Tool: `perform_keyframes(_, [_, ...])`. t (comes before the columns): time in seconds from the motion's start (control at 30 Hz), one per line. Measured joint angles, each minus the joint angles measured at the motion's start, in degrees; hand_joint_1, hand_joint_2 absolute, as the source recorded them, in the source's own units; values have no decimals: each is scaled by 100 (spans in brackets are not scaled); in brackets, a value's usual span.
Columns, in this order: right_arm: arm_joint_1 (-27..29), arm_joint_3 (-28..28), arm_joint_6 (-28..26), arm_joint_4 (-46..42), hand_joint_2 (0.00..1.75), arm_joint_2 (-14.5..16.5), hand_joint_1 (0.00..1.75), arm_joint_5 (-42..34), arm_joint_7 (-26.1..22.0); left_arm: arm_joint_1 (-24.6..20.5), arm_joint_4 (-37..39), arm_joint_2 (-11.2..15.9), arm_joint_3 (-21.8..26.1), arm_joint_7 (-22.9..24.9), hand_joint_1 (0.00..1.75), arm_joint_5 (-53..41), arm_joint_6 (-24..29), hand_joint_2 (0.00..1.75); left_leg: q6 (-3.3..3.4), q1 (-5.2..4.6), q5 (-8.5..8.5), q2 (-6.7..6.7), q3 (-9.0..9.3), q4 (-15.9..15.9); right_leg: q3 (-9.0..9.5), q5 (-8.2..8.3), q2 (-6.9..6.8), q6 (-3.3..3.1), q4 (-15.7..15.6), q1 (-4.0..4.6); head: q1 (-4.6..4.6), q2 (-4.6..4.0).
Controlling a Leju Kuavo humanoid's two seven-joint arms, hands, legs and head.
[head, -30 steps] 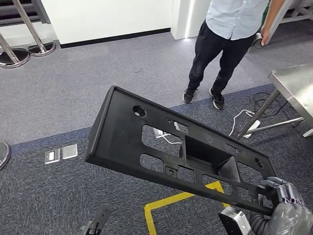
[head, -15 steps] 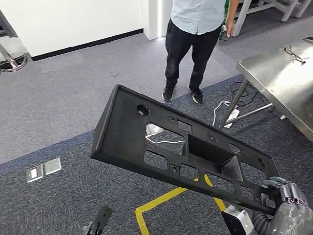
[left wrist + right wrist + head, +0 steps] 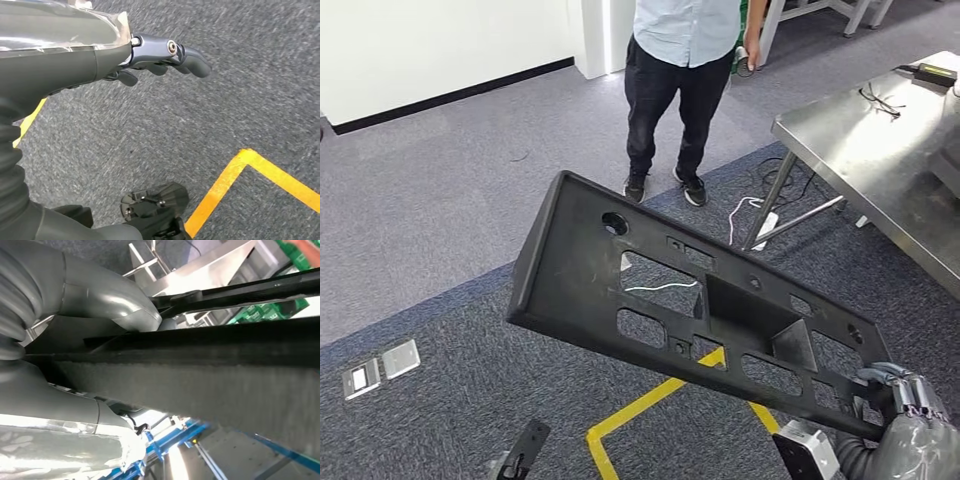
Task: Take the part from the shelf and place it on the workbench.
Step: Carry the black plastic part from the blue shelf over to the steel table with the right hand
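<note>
A long black plastic part (image 3: 576,270) with several cut-outs hangs tilted over the carpet in the head view. My right hand (image 3: 909,420) grips its near right end at the lower right. In the right wrist view the part's dark edge (image 3: 211,385) runs across the picture, with my right hand (image 3: 113,300) wrapped around it. The steel workbench (image 3: 863,130) stands ahead on the right, apart from the part. My left hand (image 3: 162,55) hangs over the carpet, its fingers stretched out and holding nothing.
A person (image 3: 682,60) in a light shirt and dark trousers stands ahead, near the workbench's far corner. White cables (image 3: 765,215) lie under the bench. A small dark device (image 3: 933,72) lies on the bench top. Yellow floor tape (image 3: 660,400) and floor sockets (image 3: 380,365) mark the carpet.
The whole view has swung to the right: the workbench now shows much more, and the person and floor sockets have slid left. My right hand still holds the part.
</note>
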Motion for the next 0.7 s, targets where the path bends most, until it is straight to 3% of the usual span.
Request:
perform_keyframes(0.03, [-7,-1,0,-1,175,0,175,1,-7,-2,0,0,0,-1,0,0,0,175,-26,-12,-21,32,19,2,153,117,-108,-31,-330,23,-1,0])
perform_keyframes(0.1, [-16,-1,0,-1,175,0,175,1,-22,-3,0,0,0,-1,0,0,0,175,-82,-37,-51,106,40,-2,245,141,-218,-102,-573,78,-7,0])
perform_keyframes(0.17, [-13,-6,0,-2,175,1,175,1,-31,-9,0,-1,0,-1,0,-1,0,175,-147,-28,-82,174,69,-16,234,153,-110,-180,-600,83,-10,0])
perform_keyframes(0.2, [-13,-10,0,-4,175,3,175,1,-33,-15,-1,-1,0,-1,0,-2,0,175,-175,-16,-134,136,65,23,242,162,-55,-223,-617,73,-9,0])
perform_keyframes(0.27, [-27,-17,0,-7,175,14,175,2,-34,-20,-1,-1,0,-1,0,-5,0,175,-206,-1,-402,-42,-114,445,264,176,51,-299,-649,44,-15,0])
perform_keyframes(0.33, [-36,-22,0,-5,175,25,175,2,-36,-2,0,-1,0,0,0,-7,0,175,-212,-4,-752,-170,-513,1255,272,167,171,-337,-648,51,-20,0])
perform_keyframes(0.37, [-35,-25,0,-3,175,29,175,2,-36,9,0,-1,0,1,0,-7,0,175,-213,-7,-830,-189,-688,1571,281,162,240,-344,-647,55,-20,0])
perform_keyframes(0.4, [-33,-27,0,-2,175,30,175,2,-36,16,0,0,0,1,0,-7,-1,175,-205,-8,-792,-198,-777,1689,293,155,311,-346,-647,58,-21,0])
perform_keyframes(0.43, [-31,-29,0,0,175,31,175,3,-36,17,0,0,0,2,0,-5,-2,175,-191,-8,-633,-207,-758,1568,312,147,384,-343,-646,58,-21,0])
perform_keyframes(0.47, [-30,-31,0,0,175,31,175,4,-36,14,0,1,0,2,0,-3,-3,175,-173,-6,-393,-234,-641,1240,336,134,453,-335,-644,57,-21,0])
perform_keyframes(0.53, [-29,-34,1,2,175,32,175,7,-36,14,0,2,0,1,0,6,-7,175,-145,13,3,-410,-339,472,363,103,579,-299,-625,61,-18,0])
perform_keyframes(0.6, [-20,-37,1,3,175,35,175,14,-36,14,0,1,1,2,0,10,-13,175,-130,15,91,-553,-202,124,337,91,671,-244,-607,57,-16,0])
perform_keyframes(0.67, [7,-38,-1,1,175,37,175,22,-36,3,0,-1,2,2,0,9,-16,175,-97,4,80,-517,-188,83,313,86,728,-183,-608,41,-17,0])
perform_keyframes(0.7, [21,-38,-1,0,175,37,175,23,-36,-1,0,-2,4,1,0,10,-15,175,-69,8,84,-482,-177,67,304,52,670,-149,-578,41,-11,0])
